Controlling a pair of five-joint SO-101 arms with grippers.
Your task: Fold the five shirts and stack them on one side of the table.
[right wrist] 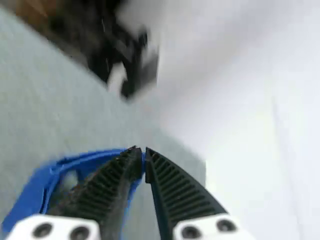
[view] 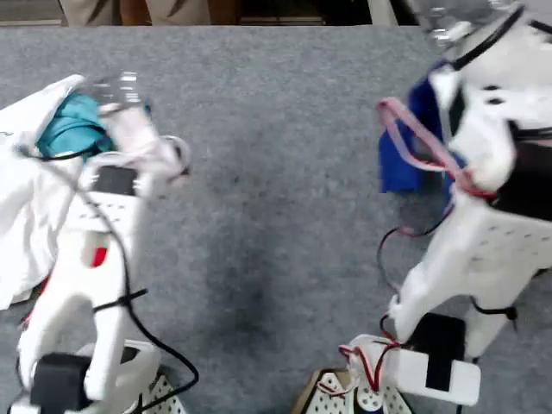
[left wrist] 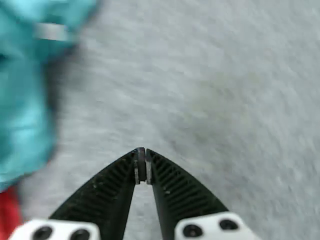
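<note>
A heap of shirts lies at the table's left edge: a white shirt [view: 30, 198] with a teal shirt [view: 73, 125] on top. The teal shirt [left wrist: 27, 90] and a strip of red cloth [left wrist: 7, 212] are beside my left gripper [left wrist: 141, 167]. That gripper is shut and empty over bare grey table, and in the high view the left gripper [view: 125, 90] sits at the teal shirt's edge. A blue shirt [view: 405, 151] lies on the right, partly under the right arm. My right gripper [right wrist: 141, 156] is raised and shut, with the blue shirt [right wrist: 45, 187] running up into its tips.
The grey felt table [view: 276, 172] is bare between the two arms. Red and black cables [view: 414, 138] loop off the right arm over the blue shirt. The arm bases [view: 405, 366] stand at the near edge. A wall and dark objects lie beyond the table's far edge.
</note>
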